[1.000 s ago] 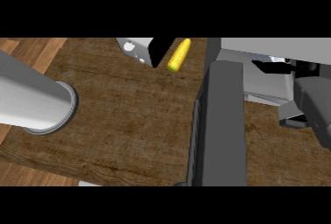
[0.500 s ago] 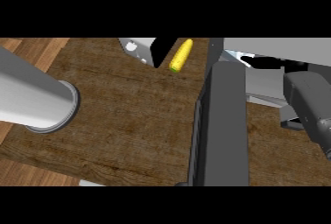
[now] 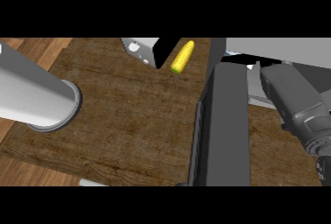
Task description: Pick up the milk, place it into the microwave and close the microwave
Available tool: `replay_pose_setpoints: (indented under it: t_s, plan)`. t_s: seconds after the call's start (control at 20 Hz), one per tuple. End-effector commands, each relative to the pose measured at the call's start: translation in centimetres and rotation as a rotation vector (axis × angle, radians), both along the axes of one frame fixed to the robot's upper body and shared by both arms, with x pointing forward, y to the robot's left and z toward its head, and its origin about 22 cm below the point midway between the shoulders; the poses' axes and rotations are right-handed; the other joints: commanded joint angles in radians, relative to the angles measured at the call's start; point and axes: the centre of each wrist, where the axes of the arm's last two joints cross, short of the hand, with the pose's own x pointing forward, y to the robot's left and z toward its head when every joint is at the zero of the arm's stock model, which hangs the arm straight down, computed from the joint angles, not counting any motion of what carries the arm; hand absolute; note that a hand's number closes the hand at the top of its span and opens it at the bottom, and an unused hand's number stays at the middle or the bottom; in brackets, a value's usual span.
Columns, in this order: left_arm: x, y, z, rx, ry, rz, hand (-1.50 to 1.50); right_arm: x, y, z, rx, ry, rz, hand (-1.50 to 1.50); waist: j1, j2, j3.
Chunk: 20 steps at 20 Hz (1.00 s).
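At the near right, the right arm [image 3: 298, 114] is seen reaching past the open microwave door [image 3: 223, 127], and it has been shifted left and further in over the last second, closer to the microwave's opening; this is judged as the placing of the milk being underway or just ended. The right hand itself is only partly shown, so whether its fingers are open or closed cannot be told, and the milk cannot be made out anywhere. At the left, a white cylindrical object stands on the wooden counter [image 3: 129, 127], unmoved. Farther back, a yellow corn cob [image 3: 183, 57] lies beside a white carton-like object [image 3: 143, 47]
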Motion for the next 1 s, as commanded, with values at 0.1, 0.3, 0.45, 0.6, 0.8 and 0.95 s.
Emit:
replay_pose_setpoints:
  t_s: [0.1,0.3,0.45,0.6,0.8,0.95]
  plan:
    - [0.4,-0.1,-1.1,-0.011,0.037,0.001,-1.50,0.8,3.9,1.3,-0.001,-0.006,0.006,-1.50,-0.018,-0.011,-0.002]
    - [0.7,-0.2,-1.2,0.000,0.039,-0.021,-1.50,1.0,5.7,1.6,-0.002,-0.051,0.057,-1.50,-0.027,-0.013,-0.001]
    - [0.7,-0.5,-1.5,0.010,0.057,-0.030,-1.50,0.9,6.7,1.5,0.042,-0.078,0.003,-1.50,-0.039,-0.017,-0.001]
    - [0.6,-0.6,-1.5,0.013,0.078,-0.032,-1.50,1.4,5.2,3.1,0.063,-0.124,-0.048,-1.50,-0.058,-0.026,0.000]
    - [0.6,-1.0,-3.2,-0.009,0.103,-0.046,-1.50,0.8,3.7,1.4,0.070,-0.122,-0.063,-1.50,-0.088,-0.030,-0.001]
    - [-0.3,-1.1,-3.5,-0.005,0.098,-0.022,-1.50,-0.2,1.5,-1.1,0.012,-0.058,-0.014,-1.50,-0.103,-0.043,-0.002]
